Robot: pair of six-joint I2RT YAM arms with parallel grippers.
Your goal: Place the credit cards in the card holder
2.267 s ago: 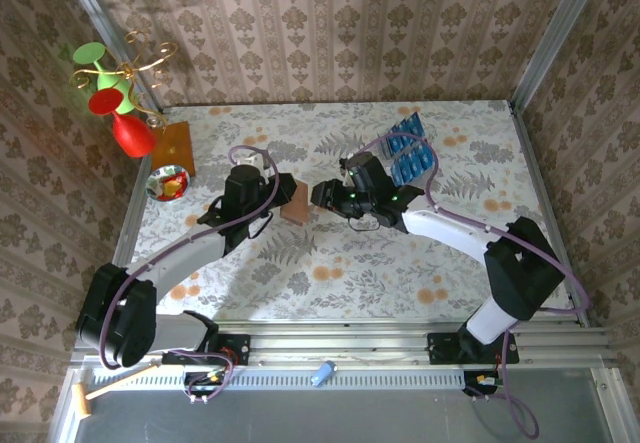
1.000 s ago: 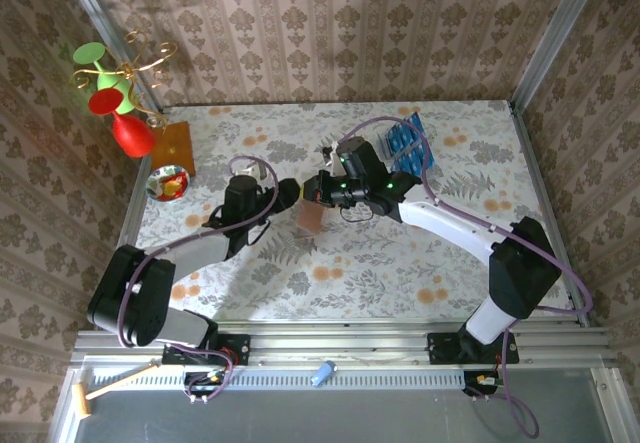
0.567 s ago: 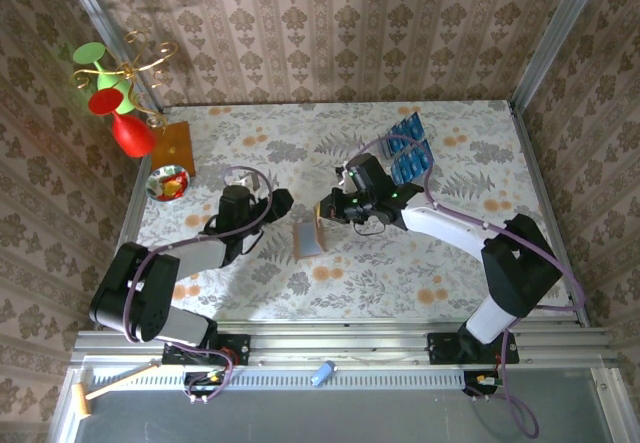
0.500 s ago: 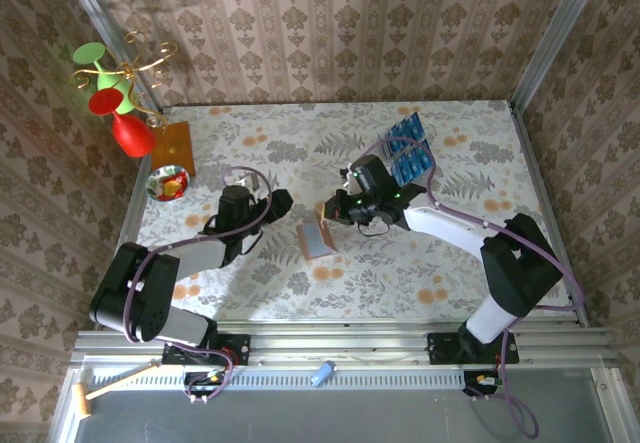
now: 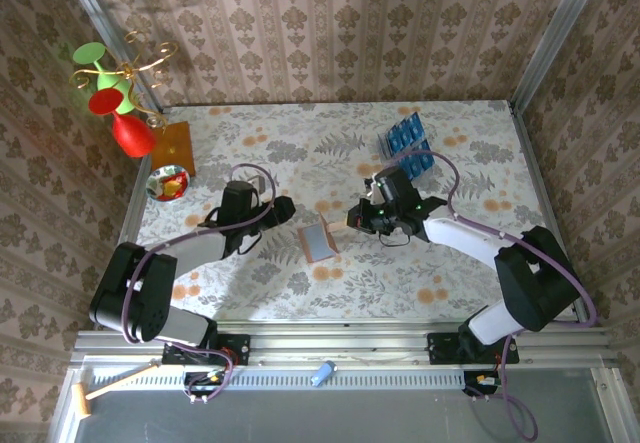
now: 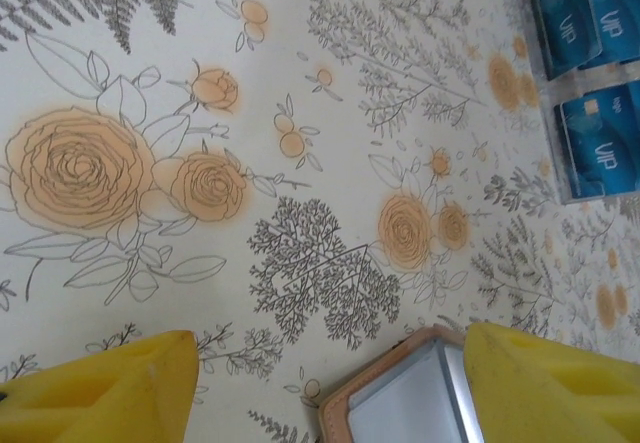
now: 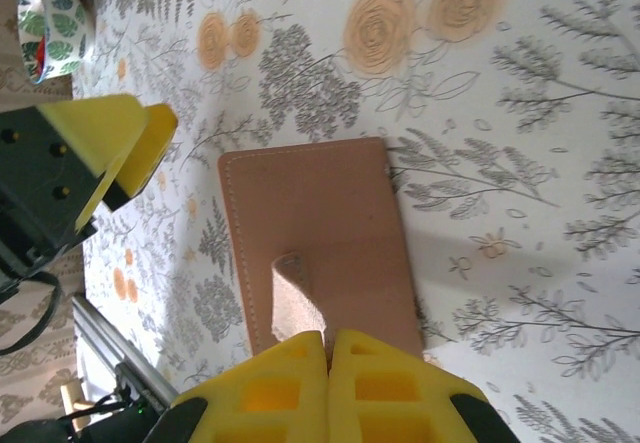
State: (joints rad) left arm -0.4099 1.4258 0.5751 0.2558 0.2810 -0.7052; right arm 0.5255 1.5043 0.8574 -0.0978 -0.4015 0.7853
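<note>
Top external view: the left gripper stands with its jaws wide apart and nothing between them, low over the flowered table. The right gripper faces it from the other side, jaws pressed together. The card holder stands part open between the two, apart from the left gripper and just beside the right one. The credit cards stand at the far right of the table, behind the right arm and well apart from the card holder. A wooden board, a patterned bowl and a red vase sit at the far left edge, none of them between the grippers and the card holder.

Left wrist view: both yellow fingers are spread to the sides of the frame. One corner of the card holder, salmon-edged with a pale window, reaches up between them, close to the right-hand finger; whether it touches cannot be told. The blue cards sit in a clear rack at the upper right.

Right wrist view: the two yellow pads meet with no gap. The card holder lies directly ahead, its small tab ending just at the fingertips; contact cannot be told. The left gripper's open fingers appear at the left, beyond the card holder's far edge.
</note>
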